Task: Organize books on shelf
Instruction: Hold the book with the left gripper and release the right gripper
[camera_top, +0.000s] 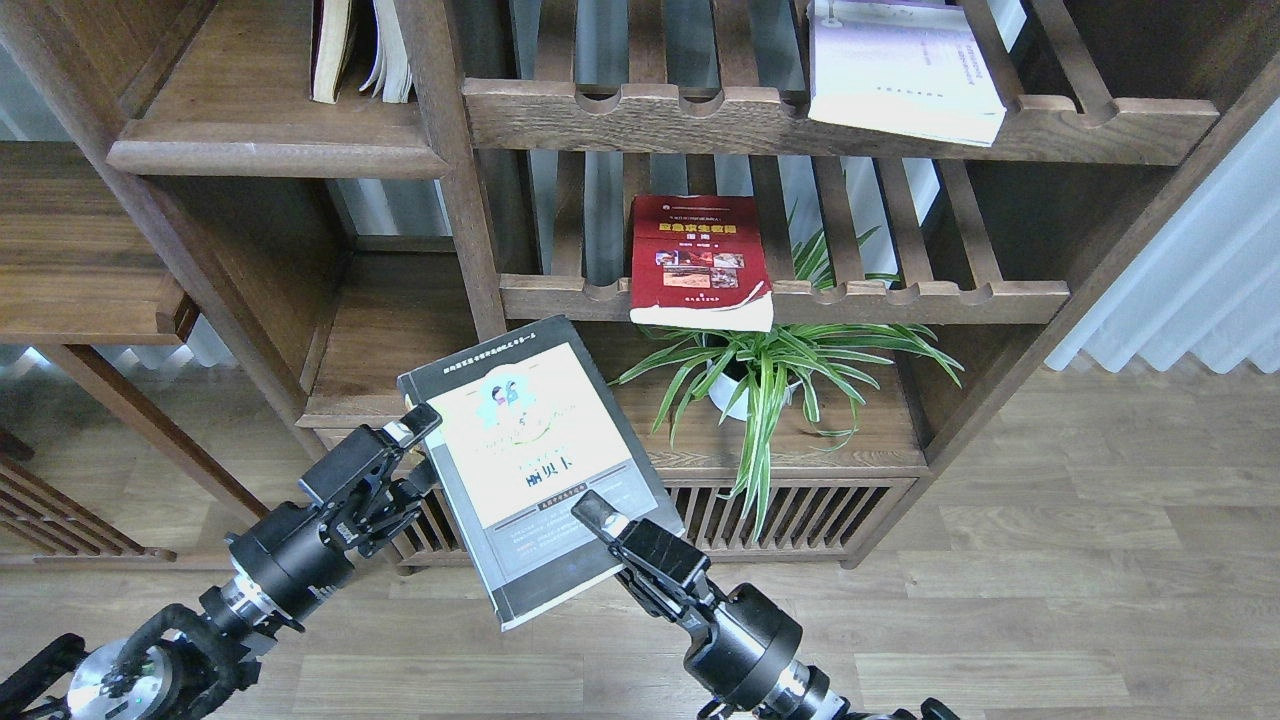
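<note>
My right gripper (597, 522) is shut on the near edge of the black-grey book (530, 465) with the white panel and holds it in the air, cover up, in front of the low cabinet. My left gripper (418, 450) is open, with its fingertips at the book's left edge. The red book (698, 260) lies on the middle slatted rack. The white-lavender book (900, 68) lies on the upper slatted rack. The solid dark-brown shelf (270, 150) is at the upper left.
Two worn cream-paged books (360, 45) stand on the solid shelf. A potted spider plant (760, 370) sits on the low cabinet top (860, 440) right of the held book. A lower side shelf (80, 260) juts at the left. Wooden floor lies below.
</note>
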